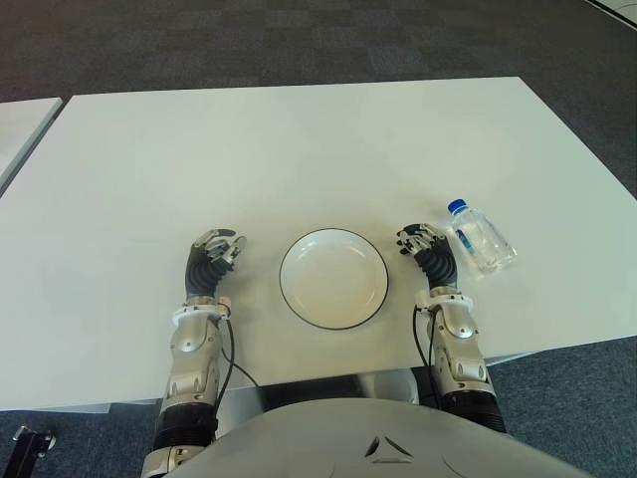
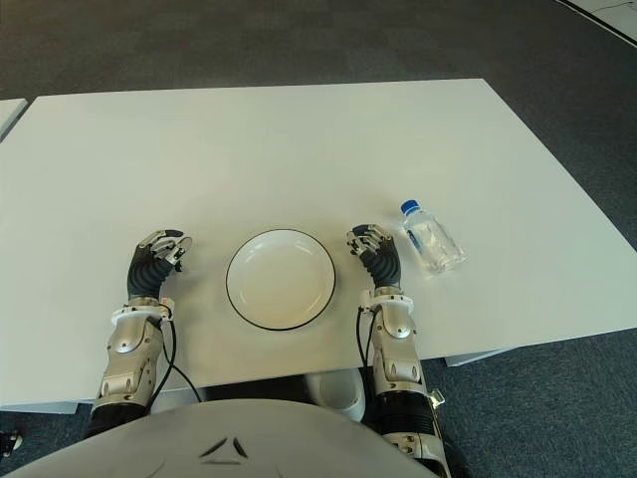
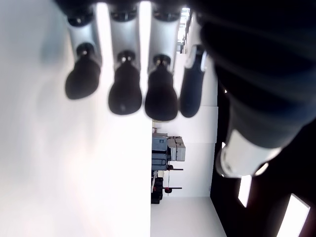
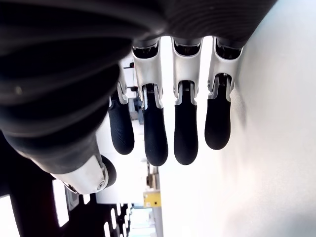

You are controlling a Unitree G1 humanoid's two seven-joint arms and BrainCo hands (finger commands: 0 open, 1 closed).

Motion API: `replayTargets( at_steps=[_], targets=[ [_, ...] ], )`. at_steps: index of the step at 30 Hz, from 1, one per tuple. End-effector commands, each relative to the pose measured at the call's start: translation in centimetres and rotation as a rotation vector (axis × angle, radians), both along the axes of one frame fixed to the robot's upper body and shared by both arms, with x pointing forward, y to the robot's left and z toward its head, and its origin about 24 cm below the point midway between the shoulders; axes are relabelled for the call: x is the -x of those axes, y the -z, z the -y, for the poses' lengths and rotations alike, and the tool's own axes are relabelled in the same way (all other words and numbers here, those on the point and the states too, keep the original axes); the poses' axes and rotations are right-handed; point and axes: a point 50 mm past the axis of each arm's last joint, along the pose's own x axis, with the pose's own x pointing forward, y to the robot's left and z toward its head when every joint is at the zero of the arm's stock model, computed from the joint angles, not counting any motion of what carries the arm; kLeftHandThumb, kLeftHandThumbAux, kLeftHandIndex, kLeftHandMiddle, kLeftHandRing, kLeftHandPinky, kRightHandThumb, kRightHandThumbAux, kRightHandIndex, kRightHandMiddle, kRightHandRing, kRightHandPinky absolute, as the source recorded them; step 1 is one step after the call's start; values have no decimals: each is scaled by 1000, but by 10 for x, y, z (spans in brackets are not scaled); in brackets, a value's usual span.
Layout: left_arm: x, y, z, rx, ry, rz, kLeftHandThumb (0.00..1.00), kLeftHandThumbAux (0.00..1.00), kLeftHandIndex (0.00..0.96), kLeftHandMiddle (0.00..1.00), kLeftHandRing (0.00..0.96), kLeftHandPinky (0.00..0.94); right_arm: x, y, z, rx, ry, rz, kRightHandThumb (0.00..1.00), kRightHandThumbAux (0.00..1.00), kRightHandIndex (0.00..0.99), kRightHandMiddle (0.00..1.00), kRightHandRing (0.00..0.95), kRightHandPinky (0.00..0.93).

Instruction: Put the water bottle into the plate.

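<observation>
While both hands are showing loosely curled fingers with nothing between them, the water bottle is lying on its side on the white bench, just beside the right hand on its outer side, blue cap pointing away from the robot. The plate is sitting bare between the two hands; the left hand is showing at the plate's left side, idle.

Handling, as judgement: the bottle is looking like clear thin plastic, small, apparently holding water, so it is probably light to moderate in weight, smooth and round, liable to roll when nudged and to dent under a hard squeeze. Not fragile. The best hold is likely across the middle of the barrel, fingers wrapping from above, thumb opposing; the cap end is too narrow.

Hard to make out: the fill level is not readable, and the label is only a blue smudge. Both wrist views are showing each hand's own fingers against bright bench and the room beyond; neither bottle nor plate is appearing there. Whether the hands are touching the bench cannot be told.
</observation>
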Motion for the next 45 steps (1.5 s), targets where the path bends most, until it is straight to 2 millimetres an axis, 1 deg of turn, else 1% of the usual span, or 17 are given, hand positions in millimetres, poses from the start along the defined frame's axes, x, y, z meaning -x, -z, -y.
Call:
replayTargets(
  at_steps=[1, 14, 19, 29, 31, 32, 33, 34, 35, 36, 37, 38, 39, 41, 42, 45],
  targets=[
    [2, 4, 1, -1, 0, -33, 701, 721, 434, 775, 766, 754, 3, 6, 0, -4, 7, -32, 708, 733, 426, 484, 486, 501],
    [2, 3, 2, -8, 1, -27, 702, 721, 434, 770, 763, 751, 2, 6, 0, 2, 10, -35, 709, 734, 424, 476, 476, 486],
    [2, 3, 2, -2, 3, -28, 701, 721, 434, 769, 762, 750, 1, 3, 1, 38, 5, -16, 706, 734, 423, 473, 473, 490],
    [1, 5, 0, 20, -2, -34, 701, 720, 434, 761, 752, 737, 2, -10, 0, 362, -61, 180, 709, 733, 421, 491, 481, 482],
    [1, 5, 0, 14, -2, -35, 701, 720, 434, 761, 753, 741, 3, -11, 0, 435, -69, 214, 708, 732, 418, 485, 474, 467],
    [1, 5, 0, 11, -1, -35, 701, 720, 435, 762, 755, 746, 3, -11, 0, 465, -73, 228, 706, 732, 415, 477, 461, 444],
    [1, 5, 0, 7, -1, -34, 702, 719, 435, 763, 756, 749, 5, -14, -1, 527, -81, 259, 704, 732, 413, 471, 453, 429],
    [1, 5, 1, 3, -1, -34, 702, 720, 435, 763, 756, 750, 7, -17, -1, 602, -92, 301, 700, 731, 412, 443, 430, 411],
    [1, 5, 1, 1, -1, -33, 701, 720, 435, 765, 758, 751, 8, -19, -1, 650, -100, 331, 588, 696, 342, 379, 376, 366],
    [1, 5, 2, 0, -1, -33, 701, 720, 434, 766, 759, 751, 8, -20, -1, 679, -104, 350, 512, 674, 296, 337, 341, 338],
    [1, 5, 2, 0, 0, -33, 701, 720, 434, 766, 759, 751, 9, -20, -1, 709, -105, 372, 485, 667, 280, 323, 329, 327],
    [1, 5, 2, 1, 1, -33, 701, 721, 434, 767, 760, 749, 9, -21, -1, 734, -103, 393, 445, 636, 246, 291, 301, 308],
    [1, 5, 2, 1, 1, -33, 701, 721, 434, 767, 760, 747, 9, -21, -1, 753, -101, 409, 422, 607, 221, 266, 280, 296],
    [1, 5, 2, 3, 2, -32, 701, 721, 434, 767, 760, 746, 8, -21, 1, 783, -88, 439, 402, 582, 199, 244, 261, 285],
    [1, 5, 2, 5, 3, -31, 701, 721, 434, 767, 762, 748, 6, -22, 3, 810, -66, 468, 408, 546, 181, 225, 243, 273],
    [1, 4, 2, 8, 5, -29, 702, 721, 434, 769, 763, 749, 3, -22, 6, 859, -21, 528, 424, 489, 153, 194, 215, 250]
  ],
)
